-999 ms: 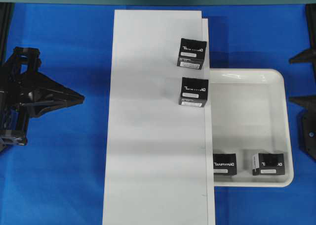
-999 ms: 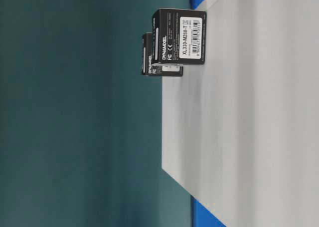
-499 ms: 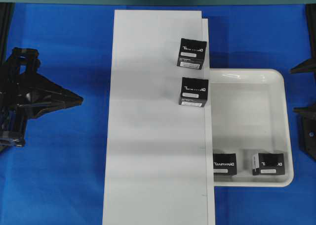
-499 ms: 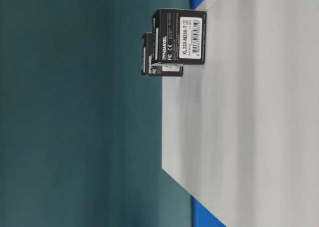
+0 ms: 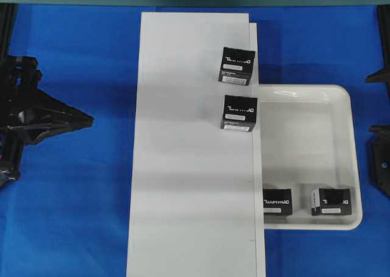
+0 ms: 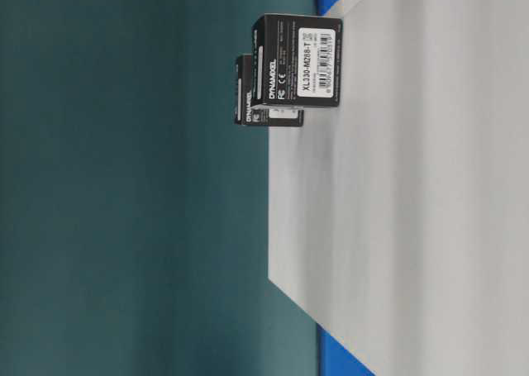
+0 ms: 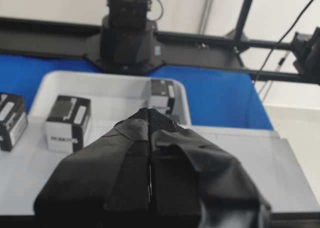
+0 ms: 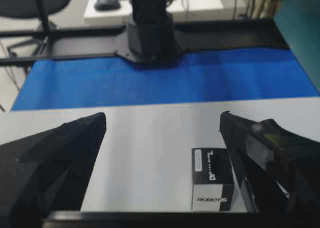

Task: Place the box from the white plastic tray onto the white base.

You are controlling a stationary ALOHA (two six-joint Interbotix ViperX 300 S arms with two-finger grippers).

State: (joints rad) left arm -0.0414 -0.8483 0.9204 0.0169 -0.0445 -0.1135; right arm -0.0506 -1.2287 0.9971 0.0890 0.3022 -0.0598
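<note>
Two boxes sit along the tray's near rim, two more (upright) on the base's right edge. Left gripper is closed and empty; right gripper gapes wide, empty.

Left claw: black, fingers pressed together along a thin central seam, nothing between them, filling the lower foreground.
White base: flat board beneath the claw.
Two black boxes on the base: one upright, one cut off at the left edge.
White plastic tray: behind the base, holding another box near its right wall.
Blue surface: beyond the tray.
Opposite arm's dark base: at the far edge.
</note>
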